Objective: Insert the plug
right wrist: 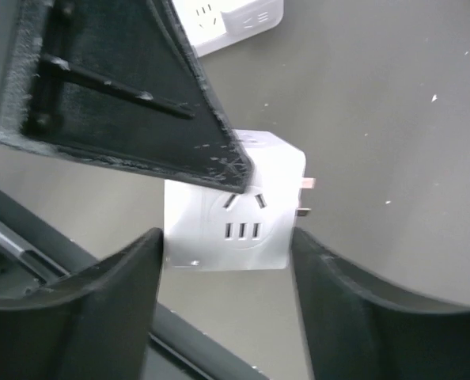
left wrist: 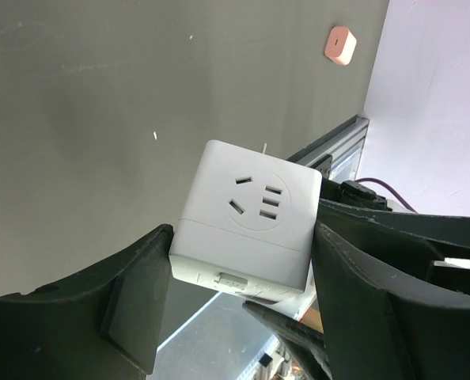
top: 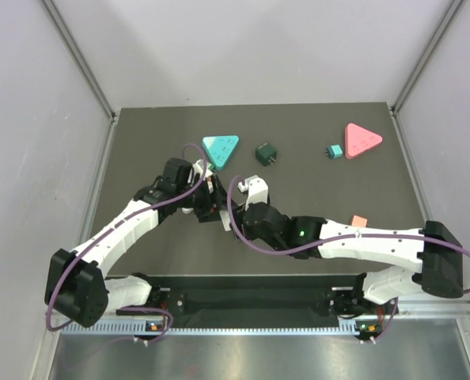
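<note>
Dark table (top: 140,150) inside pale grey walls, with both arms folded inward so the grippers meet at mid-table. By my judgement the insertion is not done, as no view shows prongs seated in a socket.

My left arm runs from its base up and to the right. The left gripper (left wrist: 241,237) clamps a white socket cube (left wrist: 251,214) by two opposite sides, clear of the table, with a socket face toward the wrist camera.

My right arm reaches left across the front, then bends upward. The right gripper (right wrist: 227,237) has a finger close against each side of a white pronged cube (right wrist: 227,229). Its prongs (right wrist: 306,184) stick out bare to one side. I cannot tell whether those fingers press the cube or only flank it.

A white socket block (right wrist: 219,20) shows beyond; I cannot tell whether it is the cube my left holds. Lining up and pushing home are left to do.

Farther back lie a dark green plug (top: 267,153), a teal triangle (top: 220,147) and a pink triangle (top: 362,140).
</note>
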